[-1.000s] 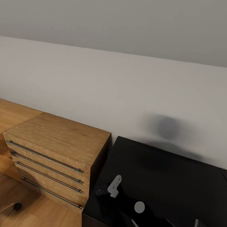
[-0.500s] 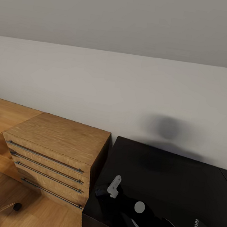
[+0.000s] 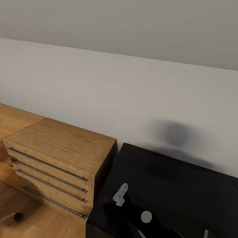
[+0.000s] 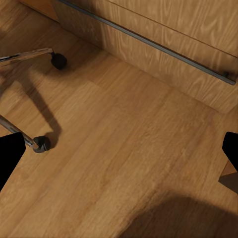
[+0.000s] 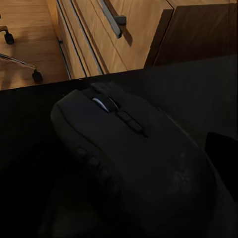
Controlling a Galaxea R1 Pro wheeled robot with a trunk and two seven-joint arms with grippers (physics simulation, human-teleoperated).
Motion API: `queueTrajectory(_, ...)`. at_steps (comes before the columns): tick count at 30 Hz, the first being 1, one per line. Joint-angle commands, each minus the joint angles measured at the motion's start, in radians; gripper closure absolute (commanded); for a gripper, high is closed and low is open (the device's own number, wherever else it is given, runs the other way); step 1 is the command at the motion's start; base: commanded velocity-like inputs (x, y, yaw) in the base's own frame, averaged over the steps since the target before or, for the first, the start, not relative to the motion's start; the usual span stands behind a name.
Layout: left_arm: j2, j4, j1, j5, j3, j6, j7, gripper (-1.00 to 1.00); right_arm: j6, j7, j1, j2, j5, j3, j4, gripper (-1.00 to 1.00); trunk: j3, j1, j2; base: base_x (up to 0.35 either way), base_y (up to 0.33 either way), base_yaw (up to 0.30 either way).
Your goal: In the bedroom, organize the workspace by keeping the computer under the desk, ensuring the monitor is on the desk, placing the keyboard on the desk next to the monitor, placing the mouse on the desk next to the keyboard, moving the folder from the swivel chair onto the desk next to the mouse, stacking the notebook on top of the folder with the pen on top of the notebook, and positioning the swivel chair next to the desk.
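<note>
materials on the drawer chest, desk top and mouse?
Drawer chest: looks like light wood or wood veneer, grain visible, with dull metal bar handles. Desk top: plain matte black, likely laminate; no grain to judge by. Mouse: dark matte plastic by the look, moulded buttons and a paler scroll wheel.

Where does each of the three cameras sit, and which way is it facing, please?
Head view: high, looking down at the wall, wooden drawer chest and desk; right arm over desk.
Left wrist view: faces the floor, chest front and swivel chair casters; dark fingers at the edges.
Right wrist view: close over the mouse on the desk.
All share the chest.
</note>
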Motion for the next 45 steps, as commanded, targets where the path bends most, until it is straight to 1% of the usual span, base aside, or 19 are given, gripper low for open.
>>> queueTrajectory(1,0.001,-0.001,0.000,0.010,-0.004,-0.005,0.005,-1.00,0.009,-0.029,-0.001,0.000,0.003,-0.001,0.007,1.00,-0.001,0.000,0.000,0.000,0.000,0.000)
queueTrajectory(2,0.001,-0.001,0.000,0.010,-0.004,-0.005,0.005,-1.00,0.010,-0.058,-0.001,0.001,0.003,-0.003,0.001,1.00,-0.001,0.000,0.000,0.000,0.000,0.000)
queueTrajectory(3,0.001,-0.001,0.000,0.010,-0.004,-0.005,0.005,-1.00,0.016,-0.163,-0.001,0.003,0.001,-0.005,-0.040,1.00,-0.001,0.000,0.000,0.000,0.000,0.000)
queueTrajectory(5,0.001,-0.001,0.000,0.010,-0.004,-0.005,0.005,-1.00,0.018,-0.211,-0.001,0.008,-0.001,-0.006,-0.064,1.00,-0.001,0.000,0.000,0.000,0.000,0.000)
queueTrajectory(6,0.001,-0.001,0.000,0.010,-0.004,-0.005,0.005,-1.00,0.024,-0.262,-0.001,0.015,-0.003,-0.006,-0.091,1.00,-0.001,0.000,0.000,0.000,0.000,0.000)
queueTrajectory(7,0.001,-0.001,0.000,0.010,-0.004,-0.005,0.005,-1.00,0.059,-0.410,-0.001,0.043,-0.013,-0.007,-0.149,1.00,-0.001,0.000,0.000,0.000,0.000,0.000)
queueTrajectory(9,0.001,-0.001,0.000,0.010,-0.004,-0.005,0.005,-1.00,0.083,-0.567,-0.001,0.074,-0.036,-0.008,-0.178,1.00,-0.001,0.000,0.000,0.000,0.000,0.000)
queueTrajectory(11,0.001,-0.001,0.000,0.010,-0.004,-0.005,0.005,-1.00,0.092,-0.763,-0.001,0.110,-0.080,-0.009,-0.195,1.00,-0.001,0.000,0.000,0.000,0.000,0.000)
queueTrajectory(12,0.001,-0.001,0.000,0.010,-0.004,-0.005,0.005,-1.00,0.093,-0.816,-0.001,0.117,-0.093,-0.009,-0.198,1.00,-0.001,0.000,0.000,0.000,0.000,0.000)
queueTrajectory(13,0.001,-0.001,0.000,0.010,-0.004,-0.005,0.005,-1.00,0.094,-0.921,0.000,0.131,-0.122,-0.011,-0.201,1.00,-0.001,0.000,0.000,0.000,0.000,0.000)
queueTrajectory(14,0.001,-0.001,0.000,0.010,-0.004,-0.005,0.005,-1.00,0.093,-0.972,0.000,0.137,-0.137,-0.013,-0.203,1.00,-0.001,0.000,0.000,0.000,0.000,0.000)
queueTrajectory(15,0.001,-0.001,0.000,0.010,-0.004,-0.005,0.005,-1.00,0.090,-1.063,0.000,0.146,-0.166,-0.018,-0.205,1.00,-0.001,0.000,0.000,0.000,0.000,0.000)
queueTrajectory(16,0.001,-0.001,0.000,0.010,-0.004,-0.005,0.005,-1.00,0.087,-1.102,0.000,0.149,-0.180,-0.021,-0.207,1.00,-0.001,0.000,0.000,0.000,0.000,0.000)
queueTrajectory(17,0.001,-0.001,0.000,0.010,-0.004,-0.005,0.005,-1.00,0.075,-1.167,0.000,0.153,-0.202,-0.025,-0.213,1.00,-0.001,0.000,0.000,0.000,0.000,0.000)
queueTrajectory(18,0.001,-0.001,0.000,0.010,-0.004,-0.005,0.005,-1.00,0.024,-1.269,0.000,0.157,-0.239,-0.032,-0.246,1.00,-0.001,0.000,0.000,0.000,0.000,0.000)
queueTrajectory(27,0.001,-0.001,0.000,0.010,-0.004,-0.005,0.005,-1.00,-0.032,-1.295,0.000,0.163,-0.251,-0.032,-0.259,1.00,-0.001,0.000,0.000,0.000,0.000,0.000)
queueTrajectory(32,0.001,-0.001,0.000,0.010,-0.004,-0.005,0.005,-1.00,-0.039,-1.297,-0.001,0.162,-0.252,-0.031,-0.259,1.00,-0.001,0.000,0.000,0.000,0.000,0.000)
queueTrajectory(39,0.002,-0.001,0.000,0.010,-0.004,-0.005,0.005,-1.00,-0.054,-1.295,0.000,0.152,-0.283,-0.038,-0.248,1.00,-0.001,0.000,0.000,-0.153,0.000,-0.218)
queueTrajectory(45,0.002,-0.001,0.000,0.010,-0.004,-0.004,0.005,-1.00,-0.056,-1.295,-0.001,0.151,-0.291,-0.039,-0.246,1.00,-0.001,0.000,0.000,-0.318,0.000,-0.265)
